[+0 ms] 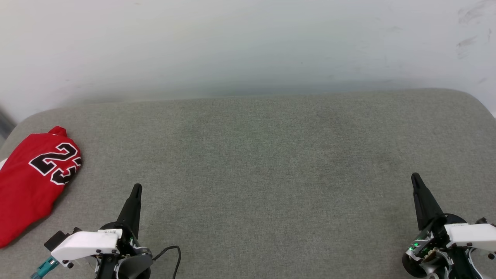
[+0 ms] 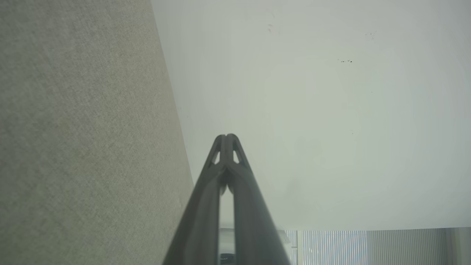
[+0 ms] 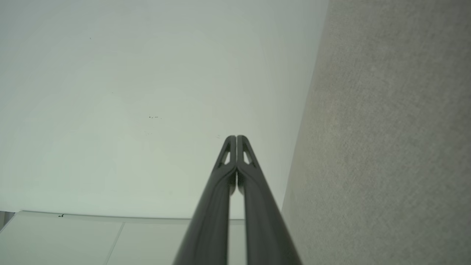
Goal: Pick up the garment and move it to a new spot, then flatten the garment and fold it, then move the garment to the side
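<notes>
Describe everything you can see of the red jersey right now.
The red jersey looks like soft fabric, lying loosely bunched at the left end of the grey cushioned surface, cut off by the head view's left edge. A black, white-outlined "23" faces up near its far end. It touches the surface alone; the left gripper is apart from it.

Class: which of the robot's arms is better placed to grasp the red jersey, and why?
Left. The left gripper, shut, sits close beside the red jersey at the left edge of the grey surface; the right gripper is far across it.
</notes>
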Controlling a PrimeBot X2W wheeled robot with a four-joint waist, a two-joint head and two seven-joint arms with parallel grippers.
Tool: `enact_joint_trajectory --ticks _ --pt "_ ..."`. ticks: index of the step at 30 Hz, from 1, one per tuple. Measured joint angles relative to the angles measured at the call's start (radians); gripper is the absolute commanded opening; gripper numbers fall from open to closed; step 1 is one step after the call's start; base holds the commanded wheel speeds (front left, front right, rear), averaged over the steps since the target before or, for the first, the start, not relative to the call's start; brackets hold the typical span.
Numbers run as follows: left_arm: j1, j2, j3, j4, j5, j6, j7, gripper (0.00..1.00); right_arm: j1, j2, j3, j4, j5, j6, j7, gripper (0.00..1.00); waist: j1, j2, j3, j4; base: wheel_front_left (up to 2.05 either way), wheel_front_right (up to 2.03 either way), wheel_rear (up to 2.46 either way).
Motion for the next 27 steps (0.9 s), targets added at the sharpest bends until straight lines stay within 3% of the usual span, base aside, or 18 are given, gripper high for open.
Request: enact_joint_trajectory --ticks 27 --pt "0.000 0.000 0.000 0.000 0.000 0.000 0.000 0.00 0.000 0.000 0.000 0.000 0.000 0.000 0.000 0.00 0.0000 0.0000 0.000 0.000 0.00 0.00 0.00"
